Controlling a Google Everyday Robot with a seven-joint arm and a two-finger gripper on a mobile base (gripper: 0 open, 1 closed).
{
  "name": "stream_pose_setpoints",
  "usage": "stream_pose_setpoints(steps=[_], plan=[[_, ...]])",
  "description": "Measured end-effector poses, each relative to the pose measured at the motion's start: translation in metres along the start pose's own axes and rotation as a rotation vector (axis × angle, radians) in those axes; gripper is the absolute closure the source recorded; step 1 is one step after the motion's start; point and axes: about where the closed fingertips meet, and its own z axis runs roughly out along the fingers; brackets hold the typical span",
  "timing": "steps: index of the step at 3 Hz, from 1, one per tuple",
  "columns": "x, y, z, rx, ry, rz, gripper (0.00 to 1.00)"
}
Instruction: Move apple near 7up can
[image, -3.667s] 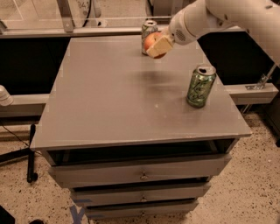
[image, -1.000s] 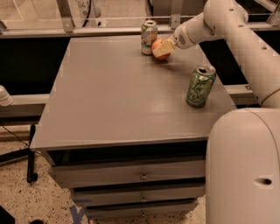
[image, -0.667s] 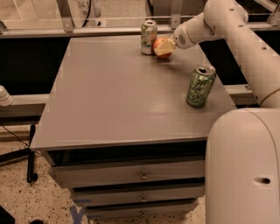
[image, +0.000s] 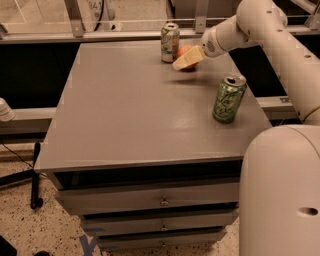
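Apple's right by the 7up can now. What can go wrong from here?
1. The tool sits at the apple, close beside the 7up can; withdrawing sideways might topple the can.
2. The apple is round and near the table's far edge; it may roll off.

apple (image: 186, 49): you see red-orange skin with a yellowish patch.
7up can (image: 170, 42): pale silver-white body, green markings, silver top.
second can (image: 229, 98): mostly green with dark markings, silver top.
gripper (image: 183, 62): your gripper is cream-tan, at the apple's front near the table's far edge.
arm (image: 285, 50): plain white with small dark dots.
table (image: 135, 115): flat grey top, grey drawer fronts.
floor (image: 60, 225): beige speckle, with a blue mark.
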Motion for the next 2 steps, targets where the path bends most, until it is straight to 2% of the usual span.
stream_pose_setpoints(steps=[1,2], plan=[[0.003,0.003,-0.022,0.009,-0.014,-0.003,0.0],[0.008,0.011,-0.081,0.018,-0.036,-0.062,0.0]])
